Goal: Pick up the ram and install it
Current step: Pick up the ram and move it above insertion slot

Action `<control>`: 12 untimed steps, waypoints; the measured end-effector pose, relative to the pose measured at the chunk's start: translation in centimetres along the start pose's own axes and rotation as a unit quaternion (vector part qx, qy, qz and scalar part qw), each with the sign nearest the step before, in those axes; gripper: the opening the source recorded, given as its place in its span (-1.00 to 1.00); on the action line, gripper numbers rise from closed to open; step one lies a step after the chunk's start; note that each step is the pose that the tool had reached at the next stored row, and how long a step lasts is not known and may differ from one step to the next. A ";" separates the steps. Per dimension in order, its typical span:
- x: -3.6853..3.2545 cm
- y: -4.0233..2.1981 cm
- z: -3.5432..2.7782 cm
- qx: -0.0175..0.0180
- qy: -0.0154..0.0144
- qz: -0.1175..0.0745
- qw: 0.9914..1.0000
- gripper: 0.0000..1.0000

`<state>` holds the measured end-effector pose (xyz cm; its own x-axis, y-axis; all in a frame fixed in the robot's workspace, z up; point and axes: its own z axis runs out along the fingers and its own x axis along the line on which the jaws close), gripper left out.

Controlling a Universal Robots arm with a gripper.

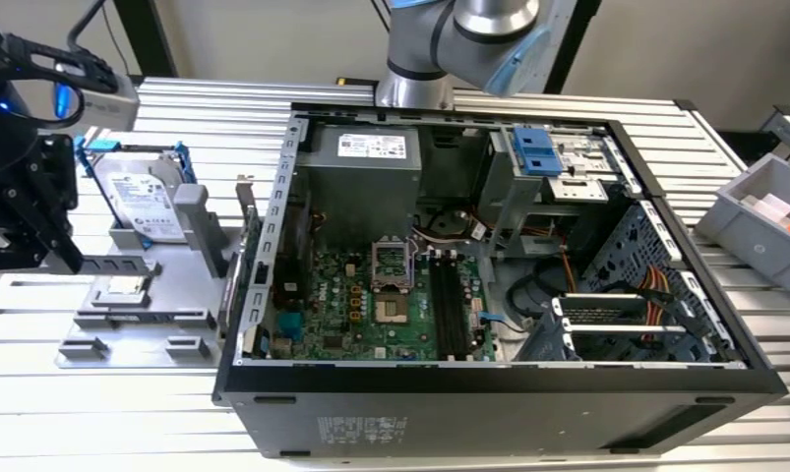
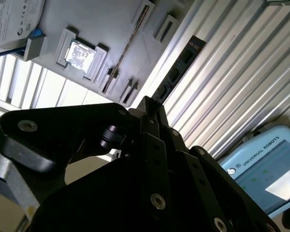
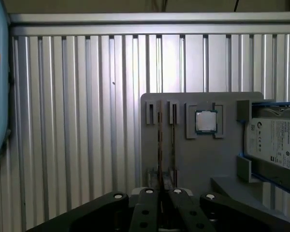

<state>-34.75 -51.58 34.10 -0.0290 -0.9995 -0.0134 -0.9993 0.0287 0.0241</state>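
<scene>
Black gripper [image 3: 162,188], grey tray [image 3: 203,159], ram [image 2: 128,50] perhaps brownish

printed labels stand on the hard drive [image 3: 275,141] and teach pendant [image 2: 255,155].

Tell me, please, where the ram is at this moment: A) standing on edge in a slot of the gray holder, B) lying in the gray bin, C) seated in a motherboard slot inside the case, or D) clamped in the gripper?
D: the ram is clamped in the gripper, held above the gray holder.
</scene>
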 end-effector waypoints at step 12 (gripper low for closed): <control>-0.01 0.01 -0.39 0.000 0.000 0.000 1.000 -1.00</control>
<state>-34.76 -51.58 34.49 -0.0290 -0.9995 -0.0135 -0.9993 0.0287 0.0241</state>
